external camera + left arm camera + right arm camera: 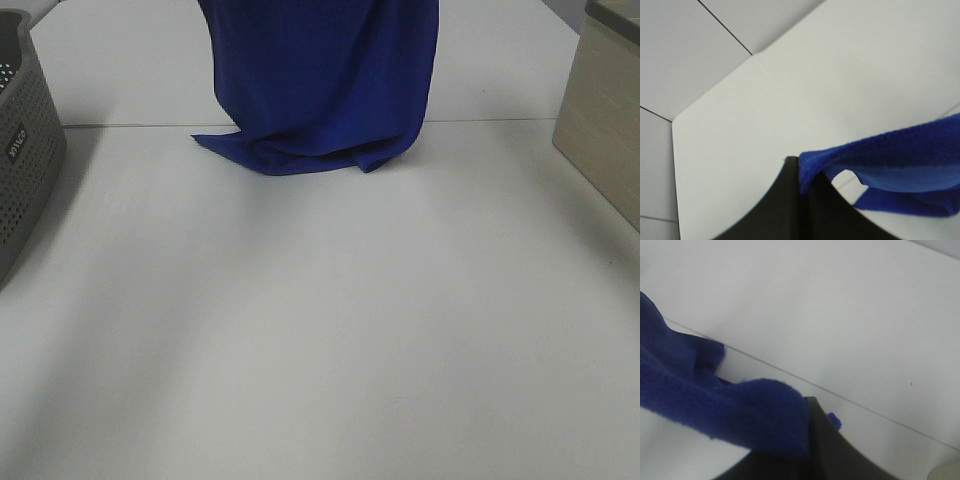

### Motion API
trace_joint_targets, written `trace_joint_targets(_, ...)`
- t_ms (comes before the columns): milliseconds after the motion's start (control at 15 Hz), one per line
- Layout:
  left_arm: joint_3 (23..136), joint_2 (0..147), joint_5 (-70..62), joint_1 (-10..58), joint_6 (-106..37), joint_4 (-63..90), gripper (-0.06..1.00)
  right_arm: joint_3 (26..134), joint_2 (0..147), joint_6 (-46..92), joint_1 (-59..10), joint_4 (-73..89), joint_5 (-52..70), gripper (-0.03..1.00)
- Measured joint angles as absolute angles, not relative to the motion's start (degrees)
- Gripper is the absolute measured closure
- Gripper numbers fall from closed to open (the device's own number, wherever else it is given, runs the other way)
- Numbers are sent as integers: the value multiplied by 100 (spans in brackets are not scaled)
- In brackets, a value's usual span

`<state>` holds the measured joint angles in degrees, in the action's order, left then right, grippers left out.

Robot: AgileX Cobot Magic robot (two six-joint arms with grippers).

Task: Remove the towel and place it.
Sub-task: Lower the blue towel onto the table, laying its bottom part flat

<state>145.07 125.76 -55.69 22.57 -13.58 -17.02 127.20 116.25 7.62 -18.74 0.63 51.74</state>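
The left gripper [801, 172] is clamped tight on an edge of the towel [900, 155]. The blue cloth is pinched right at its dark fingertips and runs off sideways from them in a stretched band, with a looser fold sagging beneath. The right gripper [811, 412] is likewise closed on the towel [700, 395]. Here the cloth bunches over one finger and hides most of it, and a small blue nub pokes out on the other side of the jaws.

In the high view neither gripper shows (both are past the top edge of that view). The towel [320, 80] hangs down from them as a wide blue sheet. Its bottom end rests crumpled in folds on the white table [320, 330], below and between the two grippers, just at a thin seam line across the tabletop. Only these lowest folds touch the table; the rest hangs in the air.

A grey perforated basket [25, 150] stands well out on the left gripper's outer side, nearer the camera than the towel's folds and apart from the cloth. Only part of its wall and rim shows, so what is in it cannot be told. A beige box [605, 120] with a darker top stands well out on the right gripper's outer side, also apart from the towel, and its inside is hidden too
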Motion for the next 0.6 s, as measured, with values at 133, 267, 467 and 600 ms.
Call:
trace_joint_targets(133,14507,12324,-6222,2257,-1427,-1576,94,12720,11408,831,-1874,264,5615,95)
trace_joint_targets(267,14513,11969,-6824,2257,-1427,-1524,94,12720,11110,837,-1874,573,6005,95)
trace_joint_targets(467,14513,11574,-6956,2257,-1169,-1341,94,12725,10863,837,-1874,1094,6537,95)
trace_joint_targets(600,14496,11385,-6956,2257,-877,-1123,94,12725,10766,837,-1874,1266,6893,95)
